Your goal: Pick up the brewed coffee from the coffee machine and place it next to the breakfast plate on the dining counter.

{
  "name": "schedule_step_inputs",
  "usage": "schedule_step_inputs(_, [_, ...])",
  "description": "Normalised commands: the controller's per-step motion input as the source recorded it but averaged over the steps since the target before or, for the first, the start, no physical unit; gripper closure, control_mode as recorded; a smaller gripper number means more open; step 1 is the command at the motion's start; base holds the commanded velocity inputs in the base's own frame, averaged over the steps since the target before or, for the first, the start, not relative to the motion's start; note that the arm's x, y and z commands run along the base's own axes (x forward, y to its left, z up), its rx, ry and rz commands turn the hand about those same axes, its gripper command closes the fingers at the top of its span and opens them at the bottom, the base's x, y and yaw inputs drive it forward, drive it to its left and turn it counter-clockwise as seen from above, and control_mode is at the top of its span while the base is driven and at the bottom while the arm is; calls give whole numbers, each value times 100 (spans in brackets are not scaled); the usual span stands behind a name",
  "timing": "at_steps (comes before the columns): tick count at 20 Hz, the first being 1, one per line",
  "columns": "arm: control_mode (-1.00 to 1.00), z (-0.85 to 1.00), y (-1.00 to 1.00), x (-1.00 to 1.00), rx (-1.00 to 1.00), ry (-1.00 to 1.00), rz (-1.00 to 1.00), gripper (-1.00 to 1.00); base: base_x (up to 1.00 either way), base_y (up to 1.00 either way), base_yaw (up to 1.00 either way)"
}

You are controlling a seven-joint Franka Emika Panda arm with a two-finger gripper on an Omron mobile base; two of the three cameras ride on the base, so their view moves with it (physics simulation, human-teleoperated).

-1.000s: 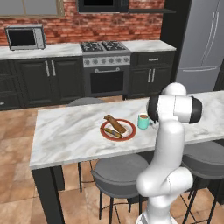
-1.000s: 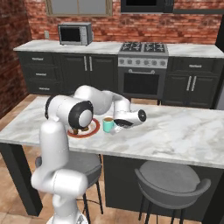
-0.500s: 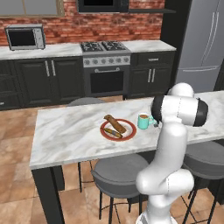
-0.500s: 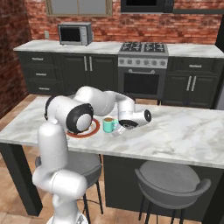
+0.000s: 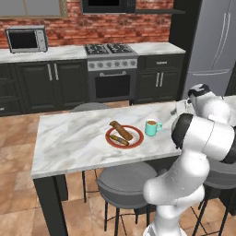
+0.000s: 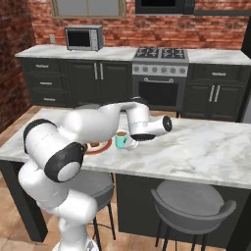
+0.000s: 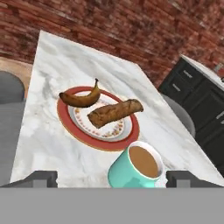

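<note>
Coffee mug (image 7: 136, 168) count: just one, teal, full of brown liquid, standing upright on the dining counter (image 5: 73, 138) right beside the breakfast plate (image 7: 97, 118). From the hand camera it sits directly ahead of the gripper (image 7: 111, 178), beyond the two dark fingertips (image 7: 41, 178) and touching neither, so nothing is pinched. The fingers are spread wide with the mug ahead of the gap.

One plate too, white with a red rim, just past the mug as the hand looks at it. Two brown food pieces (image 7: 114, 113) lie on it, one curved and one straighter.

In the left base view the mug (image 5: 151, 127) is next to the plate (image 5: 124, 137), handle pointing toward the hand. In the right base view the gripper (image 6: 131, 143) hangs just beside the mug (image 6: 121, 139) at counter height. I count two round grey stools (image 6: 191, 202) tucked under the counter edge in that view.

Compared with a second ago: the fingers have opened up and the hand has pulled back a little from the mug. Mug and plate sit where they were.
</note>
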Motion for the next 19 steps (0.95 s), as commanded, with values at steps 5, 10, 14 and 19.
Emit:
schedule_step_inputs(5, [-100, 75, 25, -100, -22, -29, 1, -100, 0, 0, 0])
schedule_step_inputs(10, [-100, 81, 0, -78, -17, -17, 2, -100, 0, 0, 0])
schedule_step_inputs(14, [-100, 4, -34, -74, -2, -3, 8, -100, 0, 0, 0])
schedule_step_inputs(19, [-100, 0, -53, -57, 0, 0, 3, -100, 0, 0, 0])
